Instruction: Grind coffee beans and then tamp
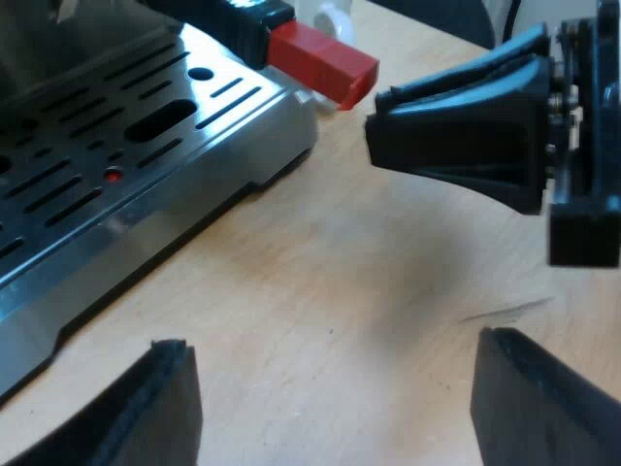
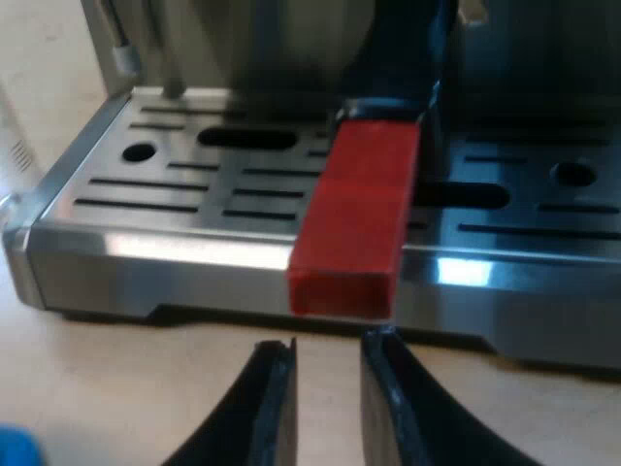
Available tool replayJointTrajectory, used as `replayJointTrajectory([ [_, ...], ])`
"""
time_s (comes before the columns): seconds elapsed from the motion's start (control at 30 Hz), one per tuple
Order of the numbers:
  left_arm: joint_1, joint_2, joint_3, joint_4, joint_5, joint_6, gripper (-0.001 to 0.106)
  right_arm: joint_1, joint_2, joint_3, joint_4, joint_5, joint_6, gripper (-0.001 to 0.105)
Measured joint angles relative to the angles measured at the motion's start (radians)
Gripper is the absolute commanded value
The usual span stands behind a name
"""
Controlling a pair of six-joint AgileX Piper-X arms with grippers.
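The holder (image 2: 354,223) is locked into the espresso machine (image 2: 194,257), its red end jutting over the drip tray (image 2: 146,184); the right gripper (image 2: 328,354) is held just short of it, fingers narrowly parted and empty, likely lined up to take it. The left gripper (image 1: 332,340) is held wide open and empty over the table (image 1: 320,252) nearby; nothing is seen barring the handle.

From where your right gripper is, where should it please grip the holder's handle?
The red end, approached head-on: it juts past the drip tray toward the right gripper, with flat sides free for the fingers. Open wider first, probably.
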Motion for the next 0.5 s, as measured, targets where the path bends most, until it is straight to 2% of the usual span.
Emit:
replayJointTrajectory([
  [0.17,0.0,0.0,0.0,0.0,0.002,0.0,0.062,0.0,0.0,0.0,-0.013,0.048,0.0,0.02],
  [0.5,0.0,0.0,0.0,0.0,0.002,0.0,0.062,-0.026,0.0,0.0,-0.013,0.05,0.0,0.02],
])
